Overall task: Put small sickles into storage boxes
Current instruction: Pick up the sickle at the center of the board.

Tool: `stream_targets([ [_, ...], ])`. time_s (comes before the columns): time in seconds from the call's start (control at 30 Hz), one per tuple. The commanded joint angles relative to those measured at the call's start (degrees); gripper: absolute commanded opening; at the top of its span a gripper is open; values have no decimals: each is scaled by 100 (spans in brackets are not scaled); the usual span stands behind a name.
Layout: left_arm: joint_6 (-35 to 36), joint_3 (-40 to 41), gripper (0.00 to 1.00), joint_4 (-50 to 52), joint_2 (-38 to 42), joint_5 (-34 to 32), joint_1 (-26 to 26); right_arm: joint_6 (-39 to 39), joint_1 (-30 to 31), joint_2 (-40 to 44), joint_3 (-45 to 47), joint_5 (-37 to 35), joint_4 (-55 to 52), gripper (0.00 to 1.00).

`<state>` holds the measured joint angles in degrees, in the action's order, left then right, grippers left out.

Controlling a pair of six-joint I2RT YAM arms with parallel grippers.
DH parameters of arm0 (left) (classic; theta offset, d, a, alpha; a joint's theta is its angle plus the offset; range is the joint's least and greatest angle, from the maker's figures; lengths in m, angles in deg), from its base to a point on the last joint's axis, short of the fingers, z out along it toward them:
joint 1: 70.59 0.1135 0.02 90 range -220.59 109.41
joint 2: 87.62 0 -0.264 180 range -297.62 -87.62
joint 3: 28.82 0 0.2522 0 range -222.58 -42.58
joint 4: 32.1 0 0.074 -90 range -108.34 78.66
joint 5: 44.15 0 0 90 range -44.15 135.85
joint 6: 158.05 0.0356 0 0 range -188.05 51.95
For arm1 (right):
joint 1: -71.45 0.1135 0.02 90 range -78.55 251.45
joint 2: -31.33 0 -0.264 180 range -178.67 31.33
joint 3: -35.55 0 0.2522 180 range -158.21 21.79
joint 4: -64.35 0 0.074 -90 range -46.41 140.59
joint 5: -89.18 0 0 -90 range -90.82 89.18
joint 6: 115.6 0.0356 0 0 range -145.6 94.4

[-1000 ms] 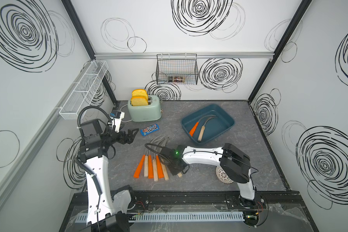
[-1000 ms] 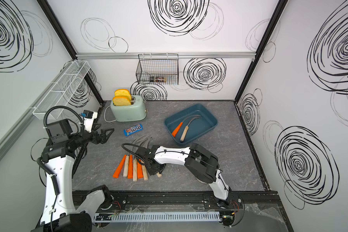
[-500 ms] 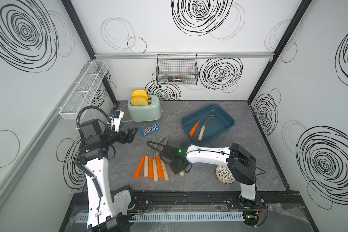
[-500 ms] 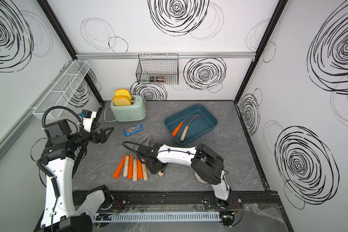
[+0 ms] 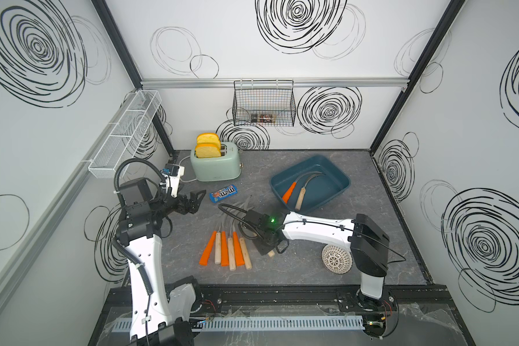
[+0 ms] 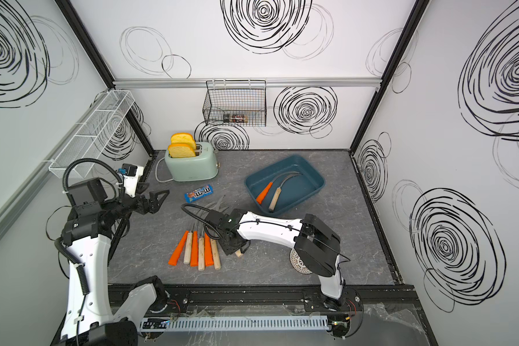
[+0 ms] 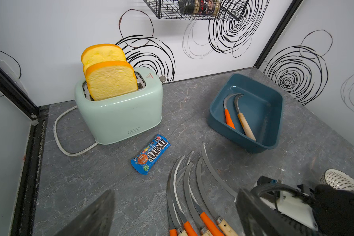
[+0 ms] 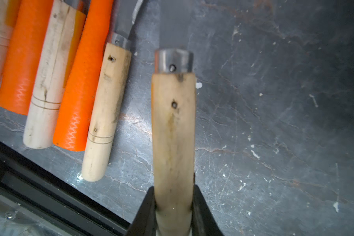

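Two small sickles (image 5: 300, 194) already lie in the teal tray (image 5: 327, 187). Six more sit in a row (image 5: 228, 250) on the surface. Just beside them, the right claw (image 8: 173, 190) is clenched on a wooden-handled sickle (image 8: 173, 122). The left claw (image 5: 196, 200) is spread wide and holds nothing. Roughly seven still to go.

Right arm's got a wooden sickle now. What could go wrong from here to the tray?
1. The right gripper holds the wooden-handled sickle near its butt end, so the blade may swing or droop when lifted.
2. Its blade lies close beside the other sickles' blades and could drag them.
3. The tray already holds two sickles; the curved blade might snag the rim.
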<state>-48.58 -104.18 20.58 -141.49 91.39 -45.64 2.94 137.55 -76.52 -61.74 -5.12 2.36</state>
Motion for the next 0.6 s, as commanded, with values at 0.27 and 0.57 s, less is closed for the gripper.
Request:
stream_targets([
  [0.27,145,-276,96,5,54,145,-52,-173,-709,998,-229,148,-237,0],
  [0.57,14,-259,96,-76,-1,219,-104,-372,-1333,1456,-297,262,-454,0],
])
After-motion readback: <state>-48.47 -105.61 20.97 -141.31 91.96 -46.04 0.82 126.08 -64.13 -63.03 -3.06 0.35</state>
